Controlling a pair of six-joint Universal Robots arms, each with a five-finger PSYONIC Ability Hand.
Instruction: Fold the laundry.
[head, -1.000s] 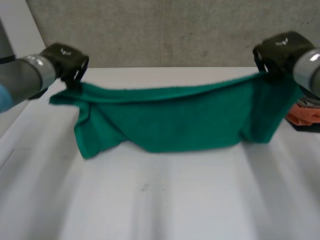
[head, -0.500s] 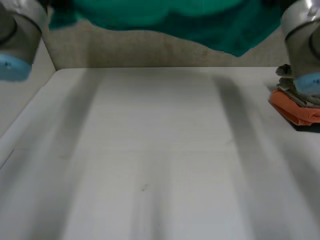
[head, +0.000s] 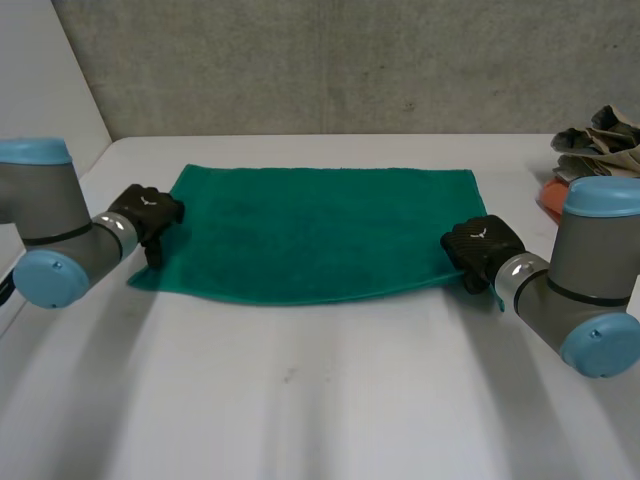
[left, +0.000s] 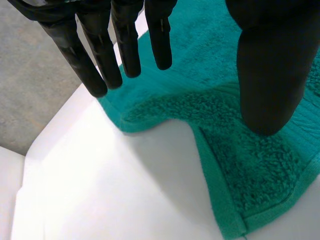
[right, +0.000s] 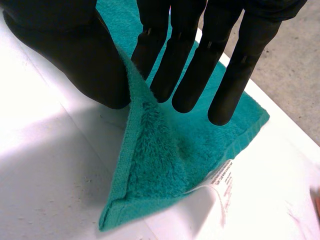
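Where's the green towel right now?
In the head view the green towel lies spread out on the table, between the left hand at its left edge and the right hand at its near right corner.

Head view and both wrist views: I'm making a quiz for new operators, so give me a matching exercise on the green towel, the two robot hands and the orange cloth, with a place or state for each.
Things:
1. green towel
2. left robot hand
3. right robot hand
4. orange cloth

Places or states:
a. off to the right, apart from the towel
b. pinching a towel corner between thumb and fingers
c. spread out between both hands
d. fingers straight, at the towel's left edge

Pairs: 1-c, 2-d, 3-b, 4-a
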